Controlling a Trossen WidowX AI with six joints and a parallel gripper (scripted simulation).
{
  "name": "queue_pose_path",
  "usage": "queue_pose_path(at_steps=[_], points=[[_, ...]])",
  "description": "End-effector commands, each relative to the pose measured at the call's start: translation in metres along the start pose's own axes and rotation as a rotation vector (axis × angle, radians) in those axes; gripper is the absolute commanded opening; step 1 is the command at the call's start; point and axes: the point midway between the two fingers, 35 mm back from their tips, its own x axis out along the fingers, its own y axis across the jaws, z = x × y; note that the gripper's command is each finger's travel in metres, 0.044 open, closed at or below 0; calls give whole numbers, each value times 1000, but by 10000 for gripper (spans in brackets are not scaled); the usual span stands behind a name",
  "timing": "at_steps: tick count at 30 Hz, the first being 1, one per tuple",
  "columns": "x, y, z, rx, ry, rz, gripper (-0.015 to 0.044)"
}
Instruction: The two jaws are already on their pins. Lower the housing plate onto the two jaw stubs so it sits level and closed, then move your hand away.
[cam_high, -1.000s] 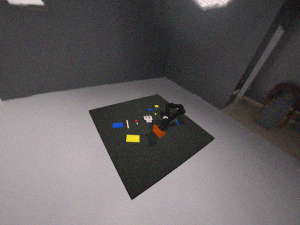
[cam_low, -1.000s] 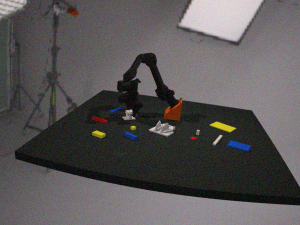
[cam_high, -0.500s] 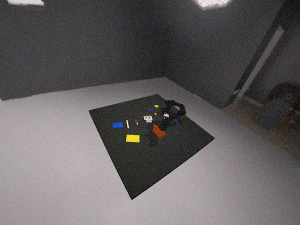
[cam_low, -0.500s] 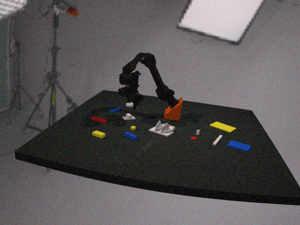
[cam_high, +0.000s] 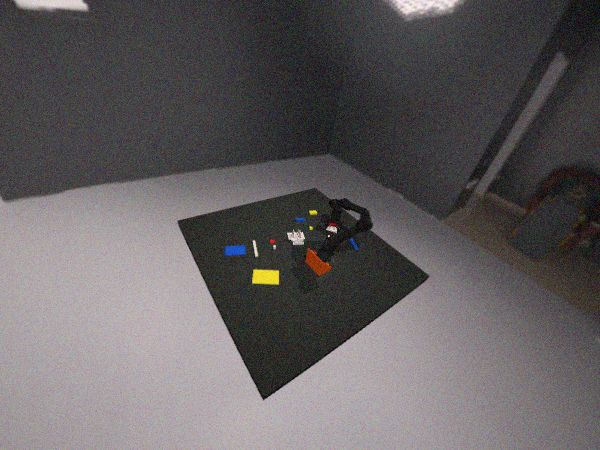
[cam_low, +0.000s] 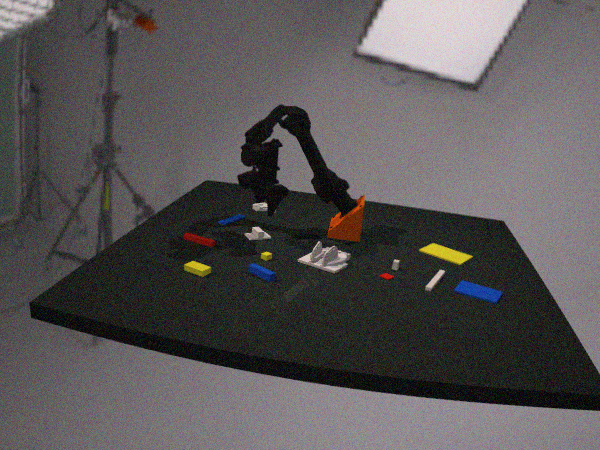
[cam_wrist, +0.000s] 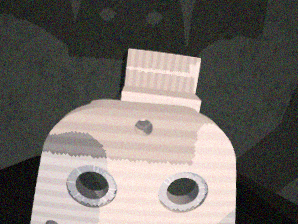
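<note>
My gripper (cam_high: 330, 230) (cam_low: 265, 206) (cam_wrist: 137, 176) is shut on the white housing plate (cam_high: 332, 228) (cam_low: 258, 206) (cam_wrist: 142, 150). The plate is held in the air above a small white stand (cam_low: 257, 233) (cam_wrist: 161, 80). In the wrist view the plate fills the lower middle, with two rimmed round holes, and the dark fingers show only at the lower corners. The white base (cam_high: 298, 242) (cam_low: 336, 268) lies apart from my gripper. The two jaws (cam_low: 323, 254) stand up on it. Their pins and stubs are too small to make out.
An orange wedge (cam_high: 317, 263) (cam_low: 350, 226) stands near the arm and the base. On the black table (cam_high: 310, 340) (cam_low: 350, 330) also lie a red bar (cam_low: 199, 239), a blue block (cam_low: 261, 272), a yellow block (cam_low: 197, 268), a white bar (cam_low: 435, 280) and flat yellow and blue plates.
</note>
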Motion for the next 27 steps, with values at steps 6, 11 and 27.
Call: queue_pose_path(at_steps=[6,11,27], points=[[4,29,-4,-57,19,14,351],[5,45,-8,-89,27,21,351],[7,94,-27,-191,46,36,351]])
